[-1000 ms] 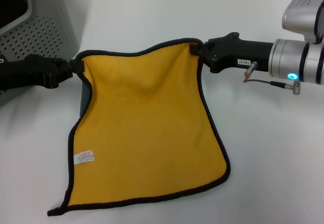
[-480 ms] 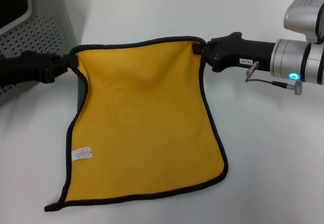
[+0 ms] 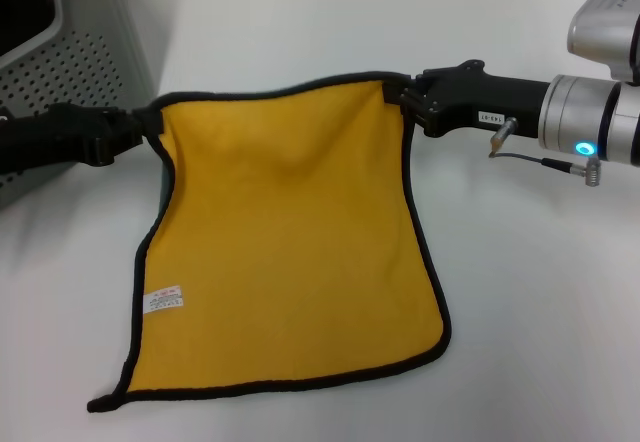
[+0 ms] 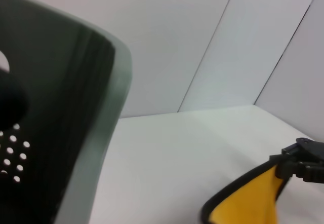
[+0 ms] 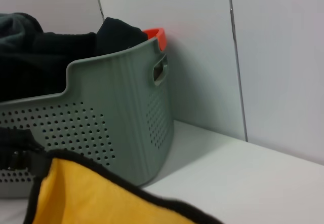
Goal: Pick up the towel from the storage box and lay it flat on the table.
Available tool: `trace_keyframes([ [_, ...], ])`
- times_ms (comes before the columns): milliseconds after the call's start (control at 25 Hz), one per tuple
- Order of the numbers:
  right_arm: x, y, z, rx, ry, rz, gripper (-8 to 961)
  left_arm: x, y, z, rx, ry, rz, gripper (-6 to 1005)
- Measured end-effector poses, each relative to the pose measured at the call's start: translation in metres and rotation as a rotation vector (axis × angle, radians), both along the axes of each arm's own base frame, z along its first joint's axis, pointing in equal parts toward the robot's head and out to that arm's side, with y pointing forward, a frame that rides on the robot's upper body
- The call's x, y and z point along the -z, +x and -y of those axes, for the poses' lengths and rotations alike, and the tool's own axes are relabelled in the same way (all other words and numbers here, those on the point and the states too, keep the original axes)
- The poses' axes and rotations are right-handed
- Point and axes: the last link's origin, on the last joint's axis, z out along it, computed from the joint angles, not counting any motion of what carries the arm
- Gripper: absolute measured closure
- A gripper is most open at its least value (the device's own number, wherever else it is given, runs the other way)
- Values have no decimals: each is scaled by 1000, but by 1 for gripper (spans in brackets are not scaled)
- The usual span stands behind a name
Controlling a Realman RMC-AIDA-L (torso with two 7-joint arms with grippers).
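Observation:
The mustard-yellow towel [image 3: 290,242] with black border and a small white tag [image 3: 164,298] is spread out, its near part lying on the white table [image 3: 540,302]. My left gripper [image 3: 148,128] is shut on its far left corner. My right gripper [image 3: 398,94] is shut on its far right corner. The far edge is stretched between them, close above the table. The grey storage box [image 3: 80,62] stands at the far left, behind my left arm. The towel's edge also shows in the left wrist view [image 4: 248,203] and the right wrist view [image 5: 96,198].
The box [image 5: 111,112] holds dark clothes [image 5: 45,51] and something orange-red [image 5: 154,34]. A white wall [image 5: 273,57] stands behind the table. Bare table lies to the right of the towel and behind it.
Both grippers shifted slightly to the right with the towel's far corners. The towel's near part and near edge lie almost as before on the table.

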Motion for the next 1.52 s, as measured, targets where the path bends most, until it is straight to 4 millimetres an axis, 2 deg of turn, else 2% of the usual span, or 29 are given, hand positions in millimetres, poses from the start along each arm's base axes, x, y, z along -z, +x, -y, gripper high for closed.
trace_keyframes([
  [80, -2, 0, 0, 2, 7, -8, 927, 0, 0, 1, -7, 3, 12, 951],
  [240, -6, 3, 2, 0, 16, -14, 788, -4, 0, 2, -5, 18, 35, 902],
  [480, -7, 6, 5, 2, 21, -18, 555, -8, -1, 7, 3, 24, 50, 700],
  [680, -12, 10, 19, -30, 11, -53, 324, -10, 4, 19, 100, 9, 74, 464],
  [760, -13, 9, 32, -94, -22, -77, 259, -9, 12, 34, 236, -1, 95, 448],
  [880, -20, 6, 66, -274, -109, -151, 205, -7, 22, 60, 483, 48, 131, 423],
  [920, -25, 7, 80, -331, -143, -191, 187, -5, 25, 75, 609, 87, 144, 423],
  [1000, -34, 7, 101, -396, -185, -268, 151, 1, 28, 93, 750, 133, 147, 424],
  [1080, -40, 9, 118, -426, -205, -341, 115, 8, 27, 101, 807, 131, 137, 424],
  [1120, -40, 9, 118, -426, -205, -341, 97, 11, 27, 104, 818, 115, 138, 425],
  [1160, -40, 8, 131, -446, -223, -397, 79, 13, 26, 105, 816, 94, 143, 425],
  [1280, -33, 1, 137, -463, -254, -423, 85, 14, 26, 105, 787, 58, 167, 426],
  [1520, -23, -8, 133, -483, -298, -393, 85, 9, 26, 100, 753, 26, 182, 426],
])
